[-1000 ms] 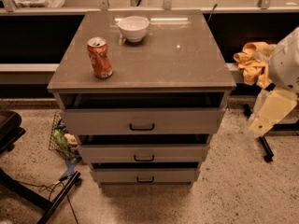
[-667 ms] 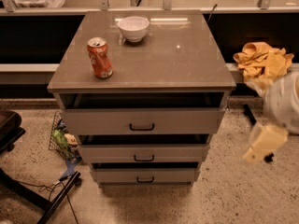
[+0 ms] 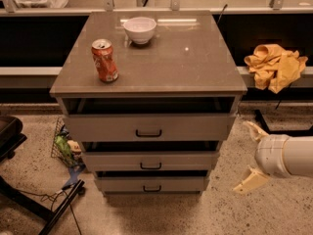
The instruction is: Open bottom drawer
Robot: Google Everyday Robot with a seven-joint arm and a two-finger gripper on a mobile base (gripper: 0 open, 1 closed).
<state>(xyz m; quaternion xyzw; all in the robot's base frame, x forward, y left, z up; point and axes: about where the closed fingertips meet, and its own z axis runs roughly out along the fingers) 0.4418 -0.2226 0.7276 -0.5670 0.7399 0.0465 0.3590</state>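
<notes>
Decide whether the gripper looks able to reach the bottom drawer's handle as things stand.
Probably yes. The gripper hangs open beside the cabinet, at the picture's right. Bare floor lies between it and the black handle of the bottom drawer, which faces outward uncovered.

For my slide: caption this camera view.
Open gripper hovers right of the cabinet, apart from the bottom drawer and its handle.
</notes>
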